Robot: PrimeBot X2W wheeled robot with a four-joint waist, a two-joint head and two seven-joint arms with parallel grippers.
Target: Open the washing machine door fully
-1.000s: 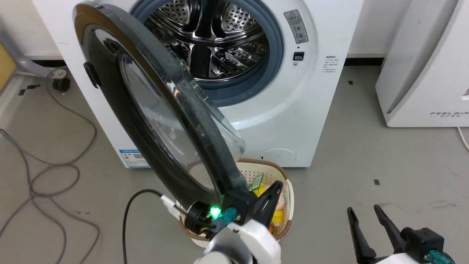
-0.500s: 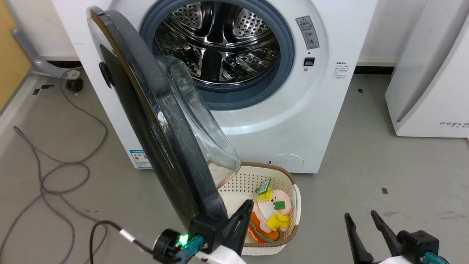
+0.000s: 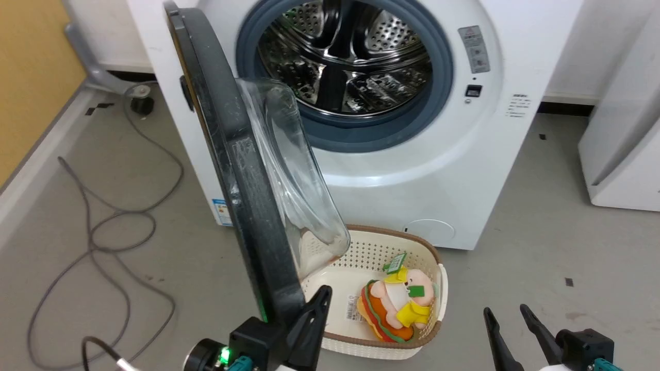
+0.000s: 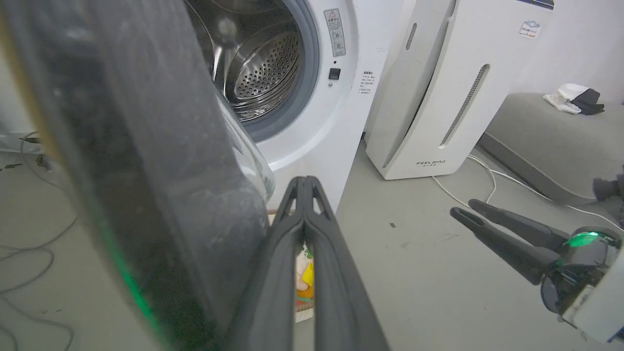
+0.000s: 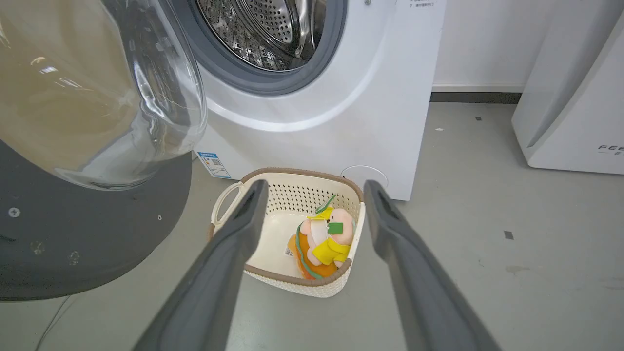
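Observation:
The washing machine [image 3: 464, 170] stands ahead with its steel drum [image 3: 350, 62] exposed. The washing machine door [image 3: 242, 175] is swung out on its left hinge and I see it almost edge-on, its glass bowl [image 3: 294, 175] bulging to the right. My left gripper [image 3: 322, 296] is shut and lies against the inner side of the door's lower edge. In the left wrist view the left gripper [image 4: 304, 181] is shut on nothing, with the door [image 4: 146, 170] right beside it on the left. My right gripper [image 3: 505, 309] is open near the floor at the lower right, apart from the door.
A cream basket [image 3: 438, 288] holding a plush toy [image 3: 397, 309] sits on the floor under the door's glass. A white appliance [image 3: 624, 154] stands to the right. Loose cables [image 3: 103, 232] lie on the floor at the left, near a caster [image 3: 139, 103].
The door has swung further out, from showing its black front to almost edge-on. My left gripper moved left along with its lower edge. The head camera has also shifted. The right gripper stayed open.

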